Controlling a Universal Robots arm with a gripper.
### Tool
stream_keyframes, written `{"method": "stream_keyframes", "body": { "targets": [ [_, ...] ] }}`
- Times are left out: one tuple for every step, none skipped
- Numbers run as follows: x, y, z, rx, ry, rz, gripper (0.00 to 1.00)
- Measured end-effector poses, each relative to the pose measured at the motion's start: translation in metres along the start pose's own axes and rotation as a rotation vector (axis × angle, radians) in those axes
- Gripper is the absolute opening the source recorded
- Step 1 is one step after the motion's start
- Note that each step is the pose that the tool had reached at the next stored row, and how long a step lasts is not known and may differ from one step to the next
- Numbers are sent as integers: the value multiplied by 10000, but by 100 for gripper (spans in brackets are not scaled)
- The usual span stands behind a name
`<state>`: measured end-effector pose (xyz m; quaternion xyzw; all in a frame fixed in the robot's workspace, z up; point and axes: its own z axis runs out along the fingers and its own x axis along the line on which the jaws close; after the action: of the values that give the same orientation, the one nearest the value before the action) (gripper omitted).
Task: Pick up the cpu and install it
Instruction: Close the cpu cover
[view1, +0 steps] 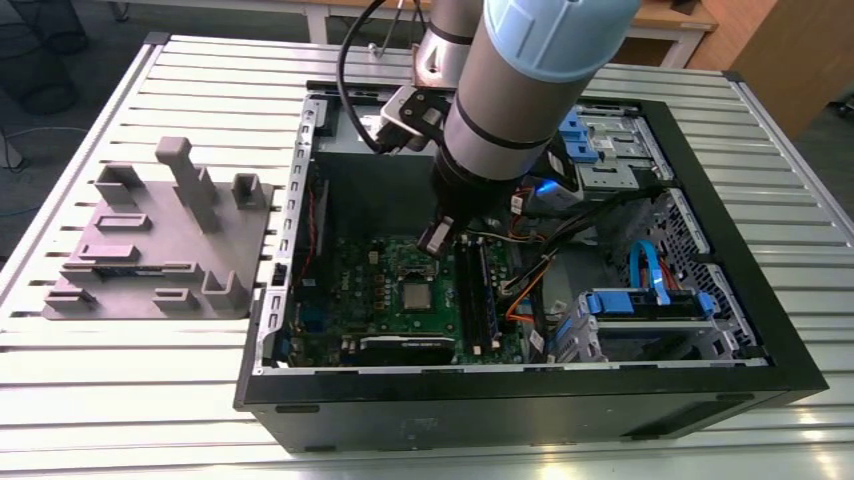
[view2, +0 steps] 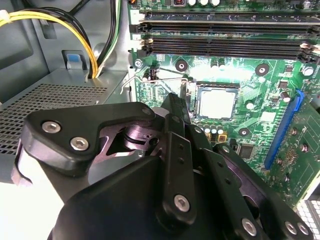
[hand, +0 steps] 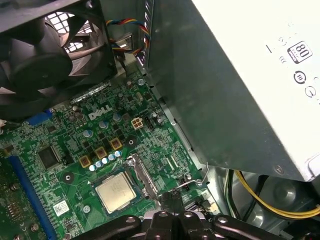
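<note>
The gripper (view1: 438, 238) hangs from the arm (view1: 514, 100) inside the open case (view1: 534, 400), above the motherboard (view1: 380, 290). In both wrist views its black linkage fills the foreground and its fingers (view2: 181, 100) come together near the socket's wire lever (hand: 192, 181); nothing is seen between them, and they are fully closed.

The cpu (view2: 217, 103) lies flat in its socket (view2: 200, 89), silver top up, free of the gripper; it also appears in the first wrist view (hand: 118, 193) and, small, in the exterior view (view1: 416, 295).

The second wrist view adds the memory slots (view2: 225, 37), a blue slot (view2: 285, 130) and yellow cables (view2: 75, 30) over a perforated panel (view2: 55, 100). The first wrist view adds the fan (hand: 45, 60) and the grey power supply (hand: 240, 85).

The exterior view alone takes in the surroundings: the drive bays (view1: 641, 300) with blue parts, the ribbed table (view1: 160, 370), and the grey fixture (view1: 154, 245) on the exterior view's left, right beside the case.
</note>
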<state>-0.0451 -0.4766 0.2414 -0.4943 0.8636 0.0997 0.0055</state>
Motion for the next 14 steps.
{"method": "stream_keyframes", "body": {
  "targets": [
    [3,-2,-1,1,2,-1,11],
    [6,-3,-1,1,3,0,11],
    [9,-5,-2,1,3,0,11],
    [12,-7,-2,1,2,0,11],
    [15,-8,-3,2,3,0,11],
    [18,-10,-3,2,3,0,11],
    [20,-11,-4,2,4,1,11],
    [23,-13,-5,2,4,0,11],
    [26,-15,-5,2,4,0,11],
    [28,-16,-6,3,5,0,11],
    [31,-18,-6,3,5,1,11],
    [33,-19,-7,3,6,1,11],
    [35,-20,-8,3,7,1,11],
    [37,-21,-7,4,6,1,11]
  ]
}}
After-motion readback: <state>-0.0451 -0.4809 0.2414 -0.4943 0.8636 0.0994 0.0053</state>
